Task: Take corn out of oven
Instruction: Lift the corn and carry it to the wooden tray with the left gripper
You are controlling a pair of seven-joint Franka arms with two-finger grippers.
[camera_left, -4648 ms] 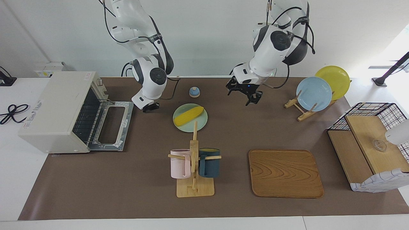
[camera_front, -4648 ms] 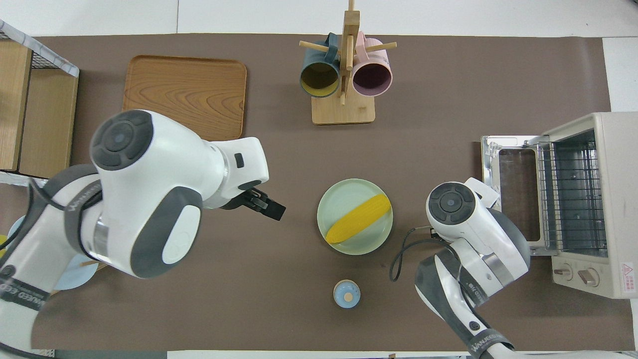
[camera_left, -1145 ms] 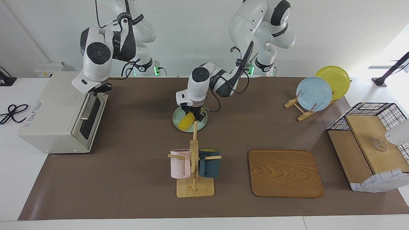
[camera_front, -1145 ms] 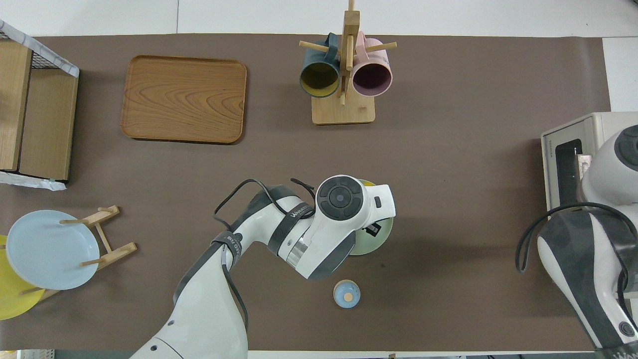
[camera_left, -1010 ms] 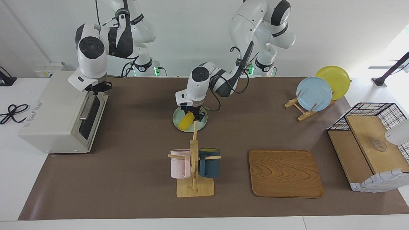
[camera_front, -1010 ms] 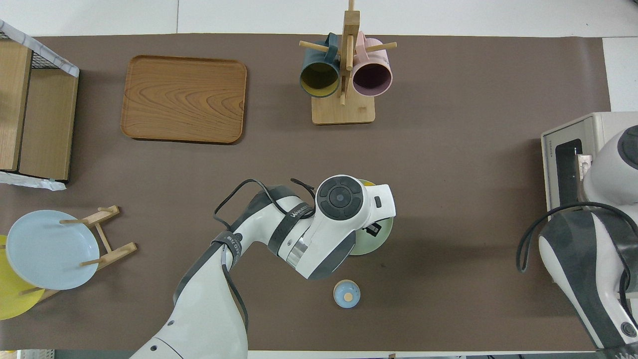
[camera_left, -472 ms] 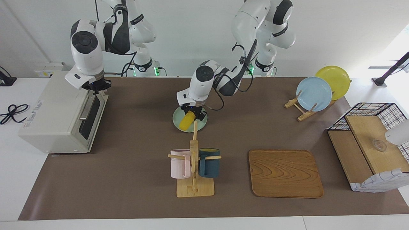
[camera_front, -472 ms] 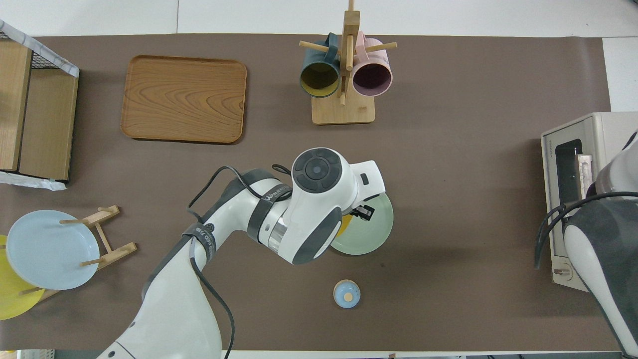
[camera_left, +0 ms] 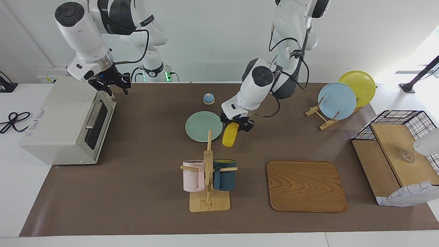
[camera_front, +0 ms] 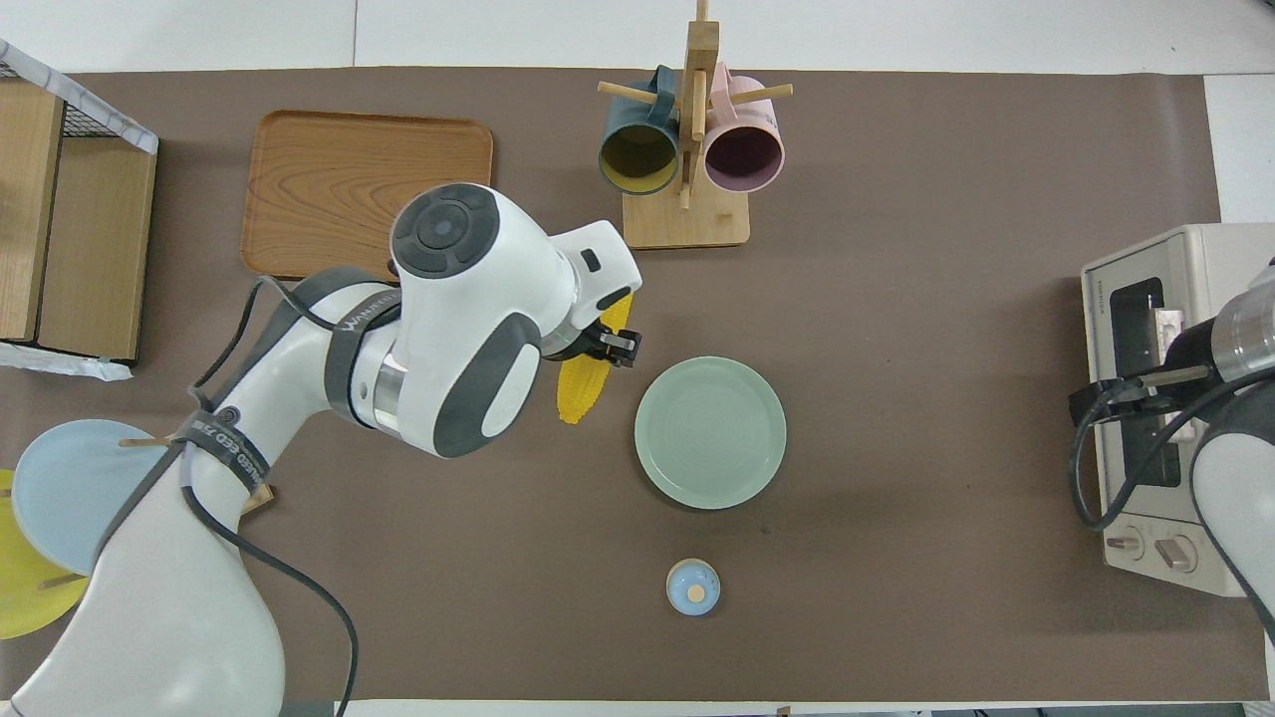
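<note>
Two tools are mine. My left tool (camera_left: pixel 237 125) is clamped on the corn (camera_left: pixel 230 135), which hangs roughly level over the surface just beside the green plate (camera_left: pixel 197 129), toward the left arm's end — well apart from the oven (camera_left: pixel 63 120), whose door is shut. My right tool (camera_left: pixel 109 83), fingers apart, hovers over the oven's door edge. I'd carry the cob level and slow, grip firm, clear of the mug rack (camera_left: pixel 208 178).
</note>
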